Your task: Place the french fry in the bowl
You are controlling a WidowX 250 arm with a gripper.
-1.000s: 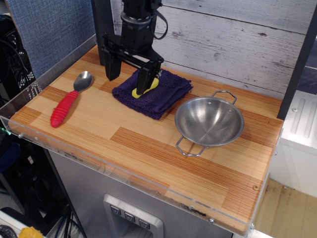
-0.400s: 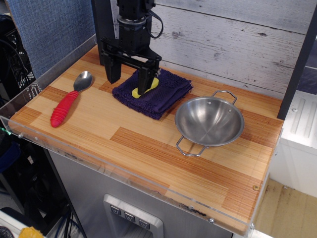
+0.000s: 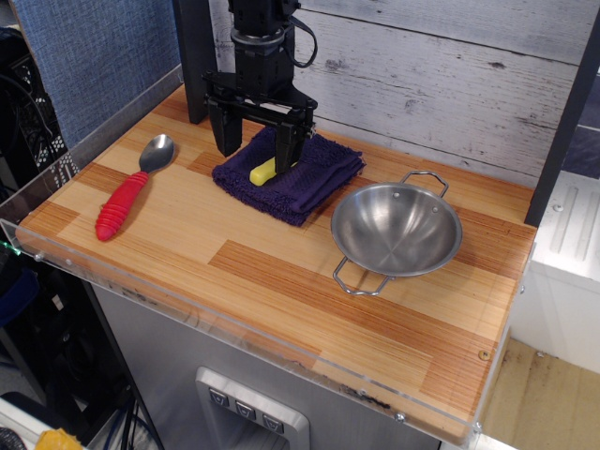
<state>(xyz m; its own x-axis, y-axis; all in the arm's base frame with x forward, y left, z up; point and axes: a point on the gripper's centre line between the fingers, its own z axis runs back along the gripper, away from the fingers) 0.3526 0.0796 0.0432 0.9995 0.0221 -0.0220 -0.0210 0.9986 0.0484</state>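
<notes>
though half-hidden, the french fry point(image 3: 262, 172) seemingly points lower-left to upper-right.

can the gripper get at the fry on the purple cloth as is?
Probably yes. The gripper stands open right over the french fry, which lies exposed on the cloth; nothing blocks it.

arm: matte black, cylindrical wrist | cable: black loop beside wrist | claw point(image 3: 255, 159): two blocky black fingers
</notes>
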